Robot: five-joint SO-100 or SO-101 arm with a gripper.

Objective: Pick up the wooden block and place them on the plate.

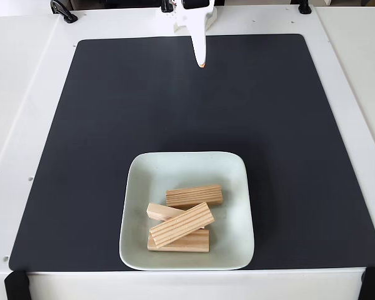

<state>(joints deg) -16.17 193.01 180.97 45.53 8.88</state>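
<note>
Wooden blocks (184, 220) piled on plate (137, 187); gripper (201, 62) well apart, jaws closed, empty

From my remote seat, fixed view: white fingers (201, 61) hang at the top centre, pressed together into one narrow tip over the bare black mat (100, 125), holding nothing. Well below the fingers sits the plate (137, 181), pale green, near the mat's lower edge. All four wooden blocks lie inside it: upper block (194, 195), angled top block (181, 224) resting across two others, left block (159, 210), bottom block (194, 244). White tabletop (25, 94) surrounds the mat.
</note>
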